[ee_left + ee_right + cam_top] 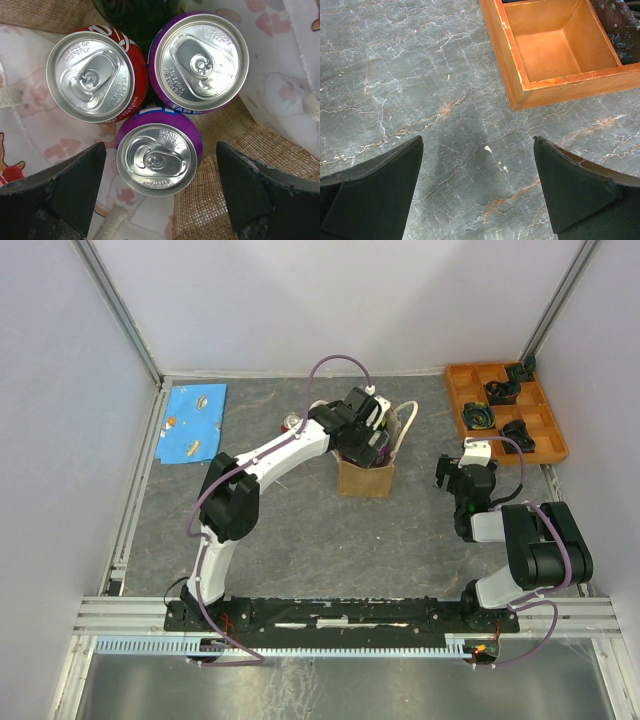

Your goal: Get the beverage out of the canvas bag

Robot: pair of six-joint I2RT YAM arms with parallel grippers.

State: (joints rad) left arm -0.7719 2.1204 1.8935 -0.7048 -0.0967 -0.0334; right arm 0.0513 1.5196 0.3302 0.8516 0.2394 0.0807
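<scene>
The tan canvas bag [366, 478] with white rope handles stands mid-table. My left gripper [366, 436] is right above its mouth. In the left wrist view the left gripper [160, 148] is open, its fingers [65, 192] on either side of a purple can [157, 152]. They do not touch it. A red can [97, 75], a purple Fanta can [200, 57] and a dark bottle [140, 12] also stand upright inside. The bag's weave [225, 200] shows at lower right. My right gripper [448, 478] is open and empty above the bare table [478, 141].
An orange compartment tray [505, 410] with dark items stands back right; its corner [520, 75] is near my right gripper. A can [291, 423] stands on the table left of the bag, behind the left arm. A blue cloth [193, 420] lies back left.
</scene>
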